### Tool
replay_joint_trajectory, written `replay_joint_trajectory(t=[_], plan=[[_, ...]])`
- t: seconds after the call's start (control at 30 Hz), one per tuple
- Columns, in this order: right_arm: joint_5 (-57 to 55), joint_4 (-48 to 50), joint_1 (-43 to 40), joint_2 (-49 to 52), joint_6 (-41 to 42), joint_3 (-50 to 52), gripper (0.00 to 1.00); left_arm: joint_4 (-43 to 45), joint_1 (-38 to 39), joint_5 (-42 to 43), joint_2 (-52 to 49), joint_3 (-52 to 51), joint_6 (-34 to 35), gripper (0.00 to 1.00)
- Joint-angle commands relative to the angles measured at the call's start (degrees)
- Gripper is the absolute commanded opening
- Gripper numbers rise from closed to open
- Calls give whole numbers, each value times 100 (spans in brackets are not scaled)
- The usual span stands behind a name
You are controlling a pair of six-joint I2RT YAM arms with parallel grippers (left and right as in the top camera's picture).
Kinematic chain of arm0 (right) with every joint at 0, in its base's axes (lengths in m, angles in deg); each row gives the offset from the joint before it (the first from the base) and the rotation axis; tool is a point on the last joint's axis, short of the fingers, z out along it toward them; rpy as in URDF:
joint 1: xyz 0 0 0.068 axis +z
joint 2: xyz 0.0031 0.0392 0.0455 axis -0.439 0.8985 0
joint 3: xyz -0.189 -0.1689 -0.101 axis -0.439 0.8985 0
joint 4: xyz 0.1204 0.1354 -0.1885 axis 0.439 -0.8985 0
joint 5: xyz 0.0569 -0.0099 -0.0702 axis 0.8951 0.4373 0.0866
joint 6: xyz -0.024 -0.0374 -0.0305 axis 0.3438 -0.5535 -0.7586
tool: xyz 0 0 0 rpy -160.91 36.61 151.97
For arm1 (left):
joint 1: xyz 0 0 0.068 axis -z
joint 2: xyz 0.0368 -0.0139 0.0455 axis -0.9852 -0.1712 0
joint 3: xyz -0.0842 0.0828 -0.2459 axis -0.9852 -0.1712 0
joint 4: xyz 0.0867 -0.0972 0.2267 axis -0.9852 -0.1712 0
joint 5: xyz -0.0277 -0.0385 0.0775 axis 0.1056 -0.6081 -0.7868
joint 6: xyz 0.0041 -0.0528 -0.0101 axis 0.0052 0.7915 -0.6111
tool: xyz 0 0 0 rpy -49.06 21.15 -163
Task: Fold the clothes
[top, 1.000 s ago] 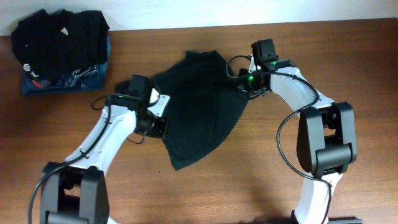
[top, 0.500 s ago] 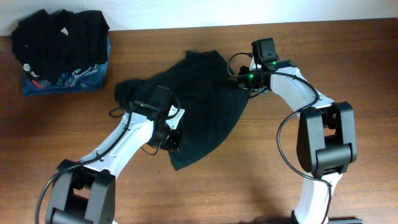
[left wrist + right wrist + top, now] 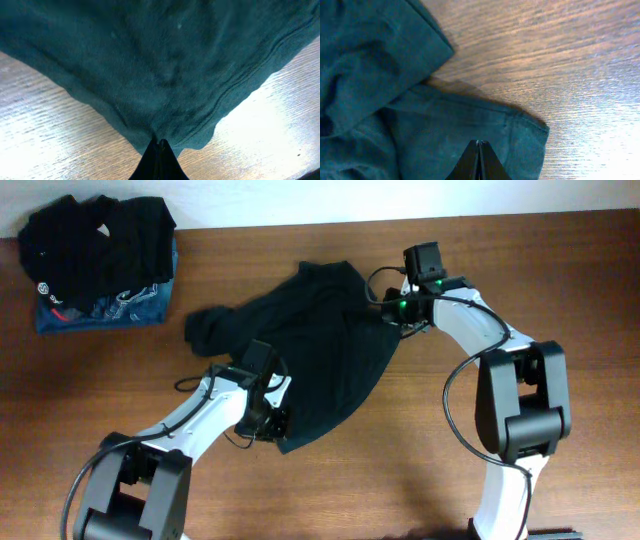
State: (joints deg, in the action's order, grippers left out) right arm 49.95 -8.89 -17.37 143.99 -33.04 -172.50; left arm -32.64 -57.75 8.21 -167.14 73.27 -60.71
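Two sets of jaws are closed at opposite edges of the black garment (image 3: 320, 360), which lies rumpled and half spread on the wooden counter (image 3: 560, 300) between them. The left jaws are shut on its hem: in the left wrist view the cloth (image 3: 160, 60) puckers and fans away from the tips, with bare counter to either side of them. The right jaws are also closed, tips down on the cloth (image 3: 395, 125) just short of a stitched, hemmed corner that lies ahead and to their right; whether they have actually pinched a layer there I cannot tell, since the fabric around them looks flat. A loose bunch of the garment sits beyond the left jaws, and further off on the same side a black ribbed garment (image 3: 90, 230) rests on a blue garment (image 3: 120, 312), well apart from the work. I judge the black garment light, limp and easily dragged: it will sag and crease, and any unheld part will trail along the counter. Best hold looks to be the doubled, stitched hem or a corner, which bunches less than a single layer, with both grips at matching edges so a fold lands straight
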Motion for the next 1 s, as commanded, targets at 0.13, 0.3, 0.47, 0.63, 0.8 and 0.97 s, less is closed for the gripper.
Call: replay_joint_trajectory(t=[0.13,0.3,0.47,0.63,0.8,0.97], plan=[[59,-76,-4,107,197,24,4,22,2,90,92,-90,118,1],[55,-79,-4,181,238,24,4,31,2,90,90,-142,138,1],[57,-79,-4,249,240,24,4,15,2,92,90,-149,286,1],[31,-109,-4,254,236,24,4,-2,35,269,90,-153,286,1],[-273,-136,-7,264,236,24,4,22,323,343,90,-153,468,1],[-494,-179,-15,264,234,24,4,35,553,343,90,-153,675,1]])
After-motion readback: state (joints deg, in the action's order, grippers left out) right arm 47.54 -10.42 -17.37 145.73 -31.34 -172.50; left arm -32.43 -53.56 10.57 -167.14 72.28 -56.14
